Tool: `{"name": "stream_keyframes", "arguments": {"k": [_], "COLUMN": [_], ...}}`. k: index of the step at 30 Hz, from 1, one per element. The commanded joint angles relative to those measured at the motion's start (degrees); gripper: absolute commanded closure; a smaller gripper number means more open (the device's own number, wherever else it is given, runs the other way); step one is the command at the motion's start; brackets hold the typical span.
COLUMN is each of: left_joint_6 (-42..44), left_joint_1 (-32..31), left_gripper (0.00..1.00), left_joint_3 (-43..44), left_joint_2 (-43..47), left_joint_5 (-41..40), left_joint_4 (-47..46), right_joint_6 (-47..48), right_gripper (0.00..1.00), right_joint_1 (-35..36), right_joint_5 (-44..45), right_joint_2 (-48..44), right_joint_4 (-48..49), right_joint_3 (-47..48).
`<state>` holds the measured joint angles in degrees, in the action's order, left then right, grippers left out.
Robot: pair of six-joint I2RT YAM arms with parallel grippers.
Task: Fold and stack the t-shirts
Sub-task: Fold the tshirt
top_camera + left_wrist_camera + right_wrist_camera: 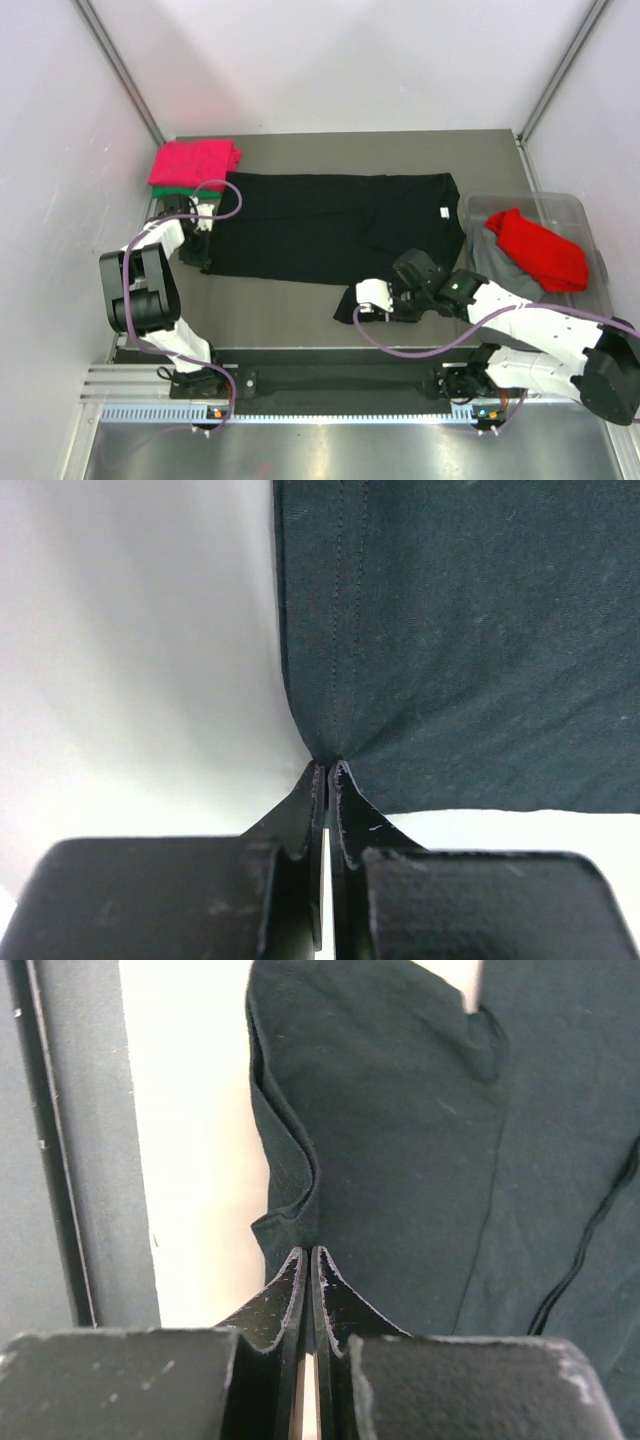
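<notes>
White arm links [540, 322], black joints [140, 290]; purple cables [425, 352] looping; black tapered fingers [300, 820], scuffed edges.

I'm seeing the black t-shirt [330, 225] showing as soft, matt woven cloth with fine hem stitching. The left gripper's fingers [305, 810] are looking like scuffed matt black plastic. The bin [540, 198] is showing clear glossy plastic, the table [400, 150] smooth matt grey.

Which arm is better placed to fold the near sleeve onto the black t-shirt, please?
Right: the right claw is shut on that sleeve of the black t-shirt; the left claw pinches the hem corner, far from it.
</notes>
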<state>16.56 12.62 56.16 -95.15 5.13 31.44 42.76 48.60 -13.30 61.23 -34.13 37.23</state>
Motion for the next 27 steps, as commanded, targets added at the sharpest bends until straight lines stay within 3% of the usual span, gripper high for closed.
{"name": "stream_keyframes", "arguments": {"k": [1,13,27], "left_joint_6": [-0.56,-1.09,-1.35], "left_joint_1": [0.38,0.12,-3.04], "left_gripper": [1.0,1.0,1.0], "left_joint_3": [1.75,10.28,22.93], "left_joint_2": [-0.74,-0.2,-10.3], "left_joint_5": [1.02,5.51,7.0], "left_joint_4": [2.13,5.3,5.47], "right_joint_6": [-1.1,0.04,0.92], "right_gripper": [1.0,1.0,1.0], "right_joint_1": [-1.84,-10.27,-19.41], "right_joint_5": [-0.5,5.82,17.25], "right_joint_2": [-2.25,-4.02,6.35], "right_joint_4": [1.35,0.03,7.75], "right_joint_3": [1.79,8.28,22.17]}}
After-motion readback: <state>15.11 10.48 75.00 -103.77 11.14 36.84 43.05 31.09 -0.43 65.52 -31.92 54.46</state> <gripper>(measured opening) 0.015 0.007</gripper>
